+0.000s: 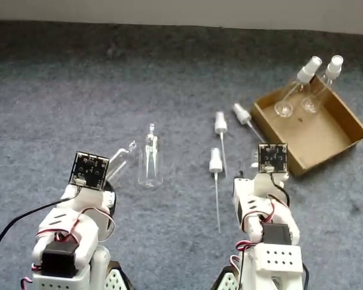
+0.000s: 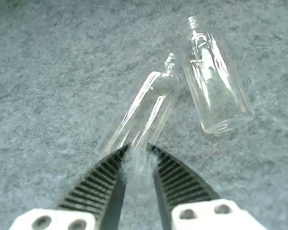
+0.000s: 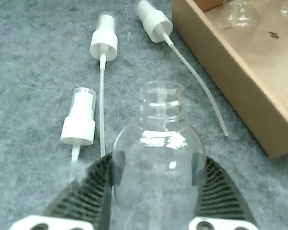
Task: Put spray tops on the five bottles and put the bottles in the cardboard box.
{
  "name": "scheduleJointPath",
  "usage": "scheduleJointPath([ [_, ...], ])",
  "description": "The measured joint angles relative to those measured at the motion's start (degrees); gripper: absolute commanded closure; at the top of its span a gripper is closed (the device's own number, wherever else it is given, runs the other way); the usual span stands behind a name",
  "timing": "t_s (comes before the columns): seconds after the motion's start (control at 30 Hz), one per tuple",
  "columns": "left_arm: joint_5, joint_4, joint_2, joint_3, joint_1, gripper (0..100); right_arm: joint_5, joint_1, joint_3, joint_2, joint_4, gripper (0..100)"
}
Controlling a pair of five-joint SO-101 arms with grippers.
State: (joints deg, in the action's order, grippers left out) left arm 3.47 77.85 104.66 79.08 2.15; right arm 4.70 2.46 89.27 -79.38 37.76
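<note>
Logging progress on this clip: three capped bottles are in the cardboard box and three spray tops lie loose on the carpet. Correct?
No: two capped bottles, not three, are in the cardboard box, per the high view. Three spray tops do lie loose on the carpet.

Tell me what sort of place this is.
Likely a robot practice bench: a left gripper and right gripper over a grey carpet-like table cover, with spray tops beside a cardboard box.

Glossy clear bottles (image 2: 216, 86), matt cardboard box (image 1: 327, 136)
</note>
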Motion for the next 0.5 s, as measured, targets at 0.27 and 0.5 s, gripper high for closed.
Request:
scheduleJointPath([
  [0.27, 3.1, 2.0, -10.0, -6.9, 0.0, 100, -0.1, 0.0, 4.5, -8.9, 0.0, 85.8],
  [0.5, 3.1, 2.0, -27.3, -15.9, 0.2, 100, -0.2, -0.1, 6.5, -17.6, 0.0, 85.8],
])
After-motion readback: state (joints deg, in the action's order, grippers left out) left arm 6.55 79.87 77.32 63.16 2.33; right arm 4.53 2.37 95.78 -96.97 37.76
